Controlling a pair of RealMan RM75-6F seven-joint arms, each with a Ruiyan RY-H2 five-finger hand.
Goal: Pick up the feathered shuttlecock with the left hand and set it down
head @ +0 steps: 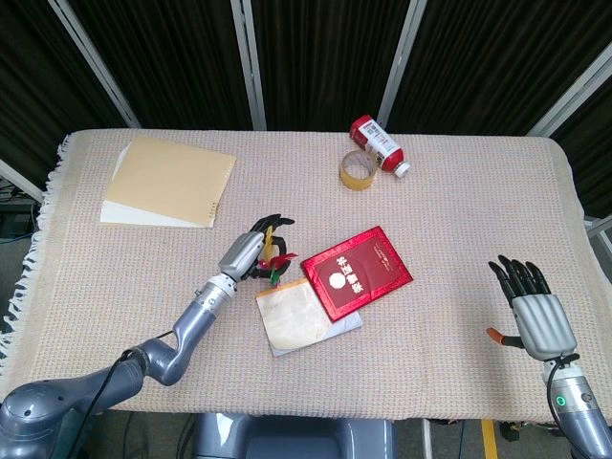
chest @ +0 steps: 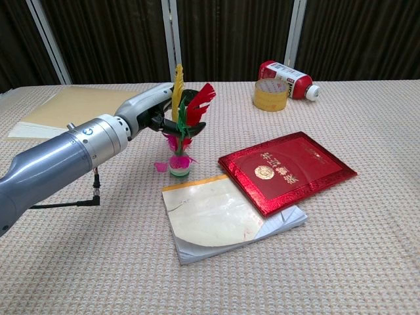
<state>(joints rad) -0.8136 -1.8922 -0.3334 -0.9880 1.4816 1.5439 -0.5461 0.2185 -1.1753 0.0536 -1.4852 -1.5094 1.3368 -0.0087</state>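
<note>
The feathered shuttlecock [chest: 180,139] stands upright with red, green and yellow feathers and a pale round base. Its base is at the cloth just left of the notepad; whether it touches I cannot tell. My left hand [chest: 152,110] grips it by the feathers from the left, its dark fingers curled around them. From above, the left hand [head: 247,252] and shuttlecock [head: 274,267] sit left of the red booklet. My right hand [head: 534,314] hovers at the table's right front corner, fingers spread, holding nothing. The chest view does not show it.
A red booklet [chest: 287,169] lies partly over a white notepad [chest: 220,218] at mid-table. A yellow tape roll [chest: 270,96] and a red bottle [chest: 287,77] on its side are at the back. A tan folder [chest: 79,108] lies far left.
</note>
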